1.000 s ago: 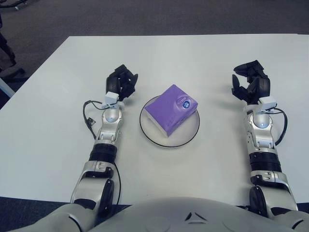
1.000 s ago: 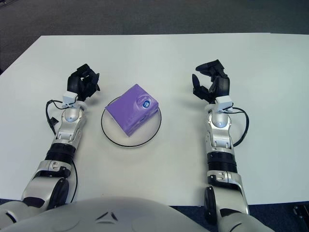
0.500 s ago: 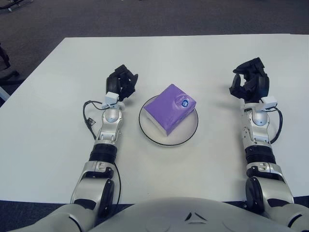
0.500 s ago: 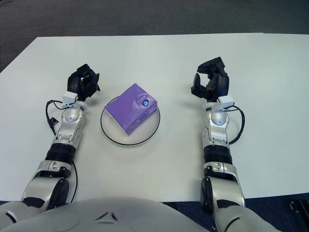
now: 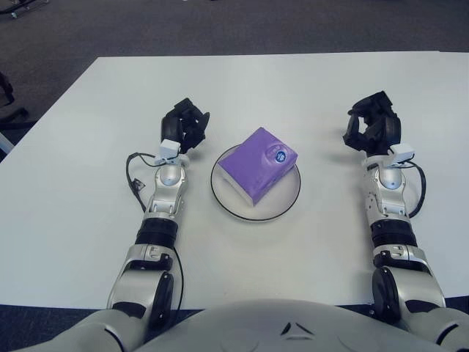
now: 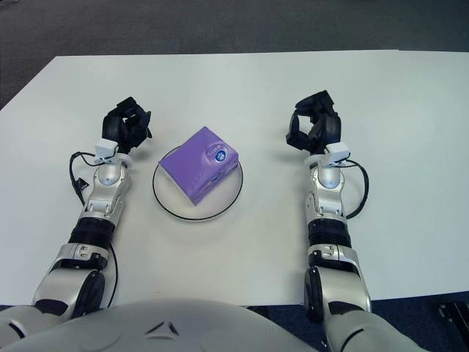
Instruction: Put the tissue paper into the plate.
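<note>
The tissue paper (image 5: 259, 163) is a small purple pack w/ a round blue sticker on top. It is soft-looking & boxy, turned so one corner points up at the far side of the bench (image 5: 293, 81). It sits inside the plate (image 5: 287, 205), a round white plate w/ a thin dark rim. The pack covers most of the plate; part of it hangs a bit over the far rim.

The plate is in the middle of the white bench, between the two arms.

Left hand (image 5: 185, 125) hovers over the bench just left of the plate, not touching it. Its black fingers (image 5: 192, 116) are curled in & hold nothing.

Right hand (image 5: 372, 130) is well to the right of the plate, apart from it. Its fingers (image 5: 358, 136) are curled too & hold nothing.

A black cable (image 5: 134, 176) loops beside the left wrist.
</note>
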